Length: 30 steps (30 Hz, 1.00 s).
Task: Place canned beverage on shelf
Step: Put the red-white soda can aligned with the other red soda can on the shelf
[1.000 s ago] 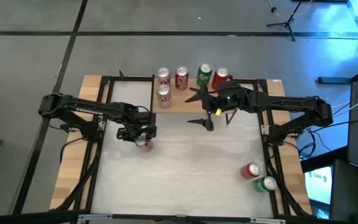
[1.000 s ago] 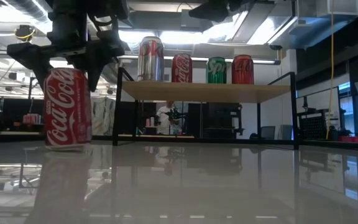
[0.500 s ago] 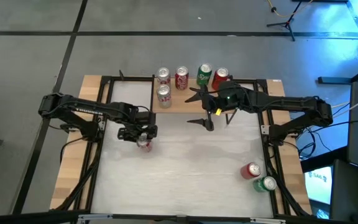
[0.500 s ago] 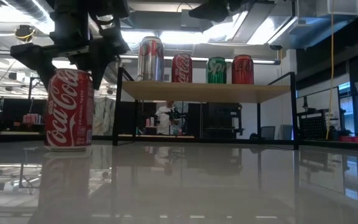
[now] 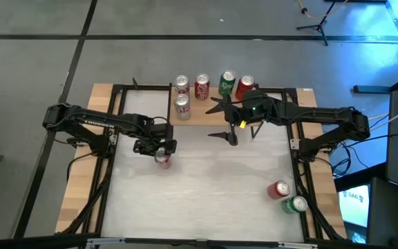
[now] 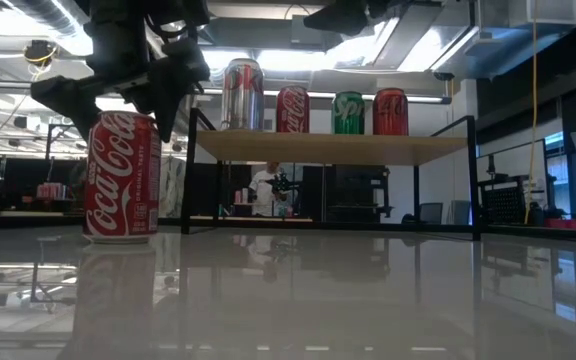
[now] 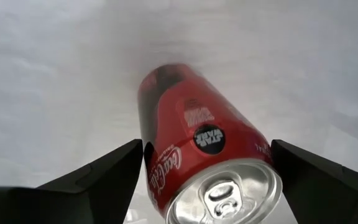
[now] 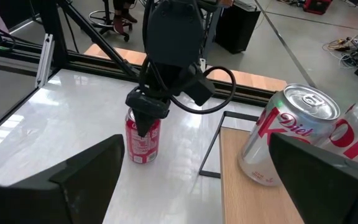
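A red Coca-Cola can point(image 6: 120, 176) stands upright at the table's left middle; it also shows in the high view point(image 5: 162, 159) and the right wrist view point(image 8: 143, 140). My left gripper point(image 5: 159, 147) is above it and open around its top. The shelf point(image 5: 209, 115), a light wood plank on thin black legs point(image 6: 334, 147), stands at the far edge and carries several upright cans, among them a Diet Coke point(image 8: 284, 140) and a green Sprite point(image 6: 348, 112). My right gripper point(image 5: 226, 137) hangs open and empty in front of the shelf. My left gripper has the can's upper side wall point(image 7: 153, 167), just below the top rim, between its two fingers point(image 7: 104, 177), one on each side. The fingers come from above, pointing down. The can stays upright with its base at the tabletop; whether it touches the table, I cannot tell.
A red can point(image 5: 278, 189) and a green can point(image 5: 296, 204) sit near the table's near right corner. The white tabletop point(image 5: 206, 187) lies between the can at my left gripper and the shelf. Black frame rails point(image 5: 299, 166) run along the table's sides.
My left gripper has moved a little toward the table's right edge with the Coca-Cola can. The can has stayed upright and low at the tabletop. My right arm has kept still.
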Motion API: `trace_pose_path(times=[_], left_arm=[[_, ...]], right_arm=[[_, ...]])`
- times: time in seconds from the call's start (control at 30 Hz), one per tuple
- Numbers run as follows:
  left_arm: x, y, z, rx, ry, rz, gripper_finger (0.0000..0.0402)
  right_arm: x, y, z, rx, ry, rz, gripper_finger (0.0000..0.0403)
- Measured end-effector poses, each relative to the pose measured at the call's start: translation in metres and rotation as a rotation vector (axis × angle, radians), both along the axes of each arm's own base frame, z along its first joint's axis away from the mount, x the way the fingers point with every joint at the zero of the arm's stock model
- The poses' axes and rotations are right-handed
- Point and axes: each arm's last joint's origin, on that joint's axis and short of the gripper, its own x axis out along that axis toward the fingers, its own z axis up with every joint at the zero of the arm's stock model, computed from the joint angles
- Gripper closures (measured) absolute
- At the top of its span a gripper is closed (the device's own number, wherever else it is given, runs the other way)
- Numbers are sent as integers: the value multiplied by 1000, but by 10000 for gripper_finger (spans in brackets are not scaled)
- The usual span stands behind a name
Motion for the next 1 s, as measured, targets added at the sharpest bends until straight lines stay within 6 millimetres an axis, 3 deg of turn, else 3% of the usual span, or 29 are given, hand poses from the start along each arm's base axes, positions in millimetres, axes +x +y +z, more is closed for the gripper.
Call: trace_pose_path(times=[0.6, 1.0], left_arm=[[0, 0, 0, 24, -7, -24, 61], [1, 0, 0, 43, -29, -89, 5]], right_arm=[[0, 0, 0, 0, 0, 0, 8], [0, 0, 0, 0, 0, 0, 8]])
